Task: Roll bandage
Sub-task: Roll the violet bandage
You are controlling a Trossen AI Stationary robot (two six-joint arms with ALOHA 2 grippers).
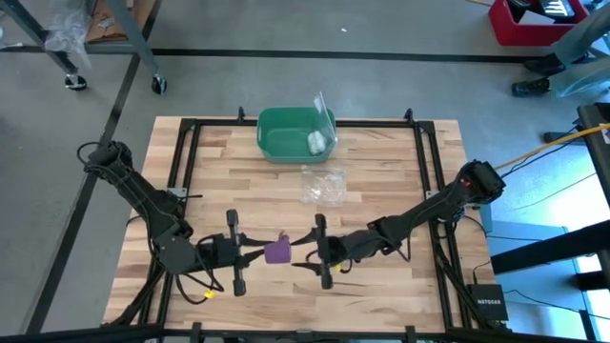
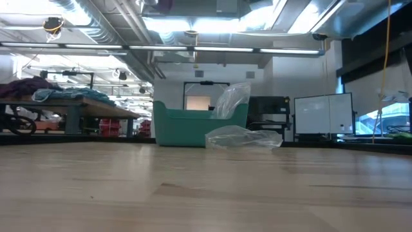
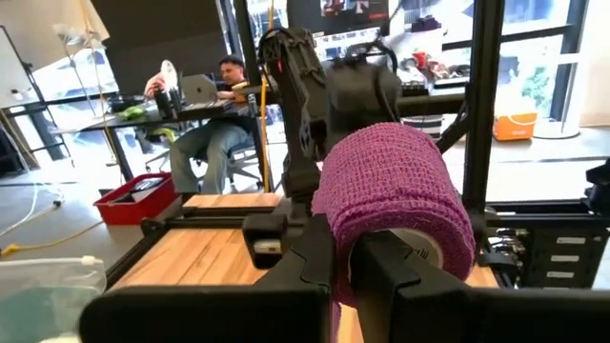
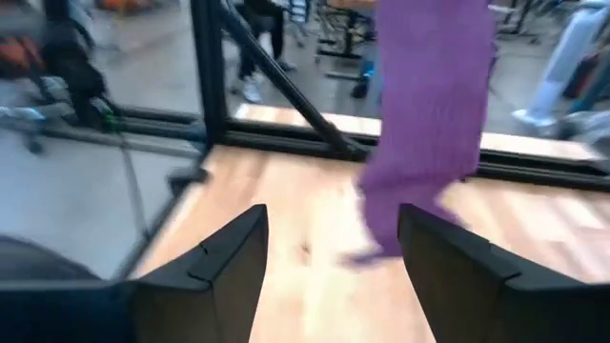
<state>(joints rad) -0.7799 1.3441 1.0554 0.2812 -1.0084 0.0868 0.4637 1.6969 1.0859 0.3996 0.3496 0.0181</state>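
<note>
Legible text: one item only.
In the high view, a small black box [image 1: 489,302] lies on the table's right edge close to the near corner and carries the word "NETGEAR" in white capitals on its top. No other label, number or sign in any of the four views resolves into readable characters.

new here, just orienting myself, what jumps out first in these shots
The purple bandage, mostly wound into a roll, is held up by the shut left gripper near the table's front edge. The open right gripper faces it, with a loose tail hanging ahead of its fingers. Farther back sits a green bin.
</note>
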